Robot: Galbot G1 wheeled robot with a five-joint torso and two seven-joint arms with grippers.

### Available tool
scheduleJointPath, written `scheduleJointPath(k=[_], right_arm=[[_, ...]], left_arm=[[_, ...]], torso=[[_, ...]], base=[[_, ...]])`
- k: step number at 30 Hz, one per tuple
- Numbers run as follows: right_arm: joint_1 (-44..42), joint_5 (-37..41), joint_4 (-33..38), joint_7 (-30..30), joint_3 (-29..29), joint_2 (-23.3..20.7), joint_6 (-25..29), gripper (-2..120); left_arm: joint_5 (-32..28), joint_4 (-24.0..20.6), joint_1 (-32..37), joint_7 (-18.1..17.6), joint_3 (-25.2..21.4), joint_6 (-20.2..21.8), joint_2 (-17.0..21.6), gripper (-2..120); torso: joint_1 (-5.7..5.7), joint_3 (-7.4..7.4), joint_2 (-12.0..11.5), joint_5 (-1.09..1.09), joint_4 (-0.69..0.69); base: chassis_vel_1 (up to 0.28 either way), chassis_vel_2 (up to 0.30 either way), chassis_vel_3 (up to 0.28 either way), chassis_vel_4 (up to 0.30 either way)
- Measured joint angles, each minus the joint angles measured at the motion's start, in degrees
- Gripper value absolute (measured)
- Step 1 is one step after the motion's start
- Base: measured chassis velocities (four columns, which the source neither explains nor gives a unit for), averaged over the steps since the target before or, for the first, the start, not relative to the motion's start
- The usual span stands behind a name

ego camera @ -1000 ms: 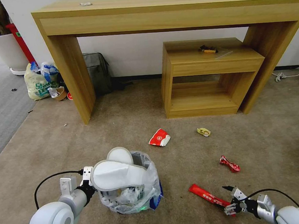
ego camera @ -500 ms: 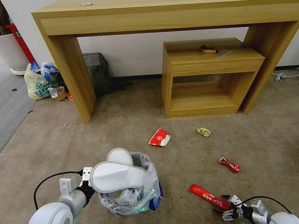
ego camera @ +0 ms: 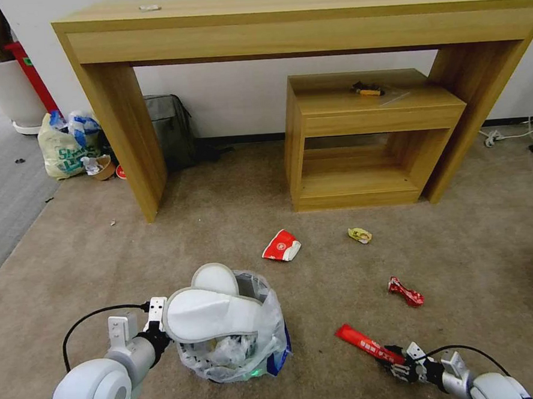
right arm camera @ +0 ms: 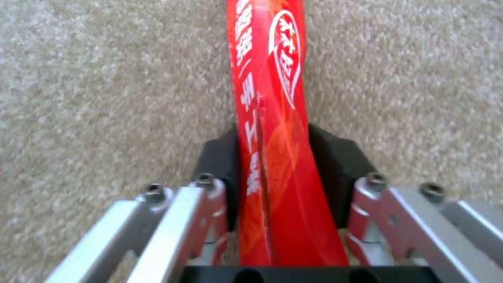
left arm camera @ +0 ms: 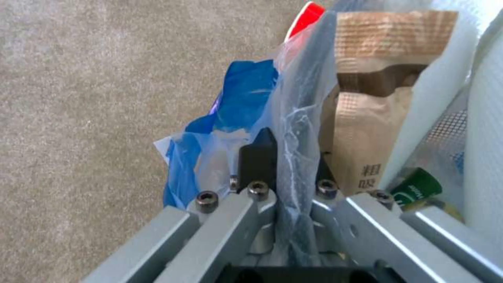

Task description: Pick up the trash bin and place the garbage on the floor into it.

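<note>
Down low at the near right, the right gripper (ego camera: 400, 369) was closing on one end of a long red wrapper (ego camera: 367, 343); the right wrist view showed the black pads (right arm camera: 217, 157) on either side of the strip. The left gripper (left arm camera: 285, 167) pinched the rim of the trash bin (ego camera: 230, 346), bag plastic caught between its fingers. Two white slippers (ego camera: 210, 311) lay over the bin; the left wrist view also revealed a brown paper sleeve (left arm camera: 367, 129) and a green label (left arm camera: 419, 188) inside. Four pieces of garbage lay on the beige floor (ego camera: 220, 232): the long red wrapper, a twisted red wrapper (ego camera: 406, 291), a yellow wrapper (ego camera: 360, 235) and a red-and-white packet (ego camera: 280, 246). Behind stood two wooden tables, one large (ego camera: 298, 23), one small (ego camera: 371, 139), against a white wall.
</note>
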Motion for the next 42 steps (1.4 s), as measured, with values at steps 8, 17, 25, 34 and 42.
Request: scheduleJointPath(k=[8, 17, 25, 34, 42], right_arm=[[-3.1, -0.8, 4.6, 0.6, 1.5, -0.1, -0.4, 4], [-9.0, -1.4, 18.5, 1.7, 6.6, -1.2, -0.9, 1], [-9.9, 1.2, 33.7, 3.4, 11.2, -2.3, -3.0, 1], [-1.5, 8.0, 49.5, 7.6, 5.6, -3.2, -11.2, 1], [7.9, 10.5, 54.2, 8.8, -6.6, -2.8, -15.7, 1]], left_arm=[[0.0, 0.0, -0.1, 0.0, 0.1, 0.0, -0.2, 0], [0.1, -0.1, -0.1, 0.1, 0.1, 0.0, -0.1, 0], [0.1, -0.3, -0.2, -0.1, 0.3, 0.0, 0.1, 0], [0.0, 1.1, -1.6, -0.3, 1.6, 0.0, 0.8, 0], [-2.3, 3.3, -5.0, -1.1, 4.6, 0.0, 2.4, 0]], torso=[[0.0, 0.04, 0.0, 0.21, 0.07], [0.01, 0.03, 0.0, 0.07, 0.03], [0.0, 0.02, 0.0, 0.06, 0.03], [0.01, 0.02, 0.0, 0.04, 0.03], [0.01, 0.02, 0.0, 0.02, 0.0]], base=[[0.0, 0.0, 0.0, 0.0], [0.0, 0.0, 0.0, 0.0], [0.0, 0.0, 0.0, 0.0], [0.0, 0.0, 0.0, 0.0], [0.0, 0.0, 0.0, 0.0]])
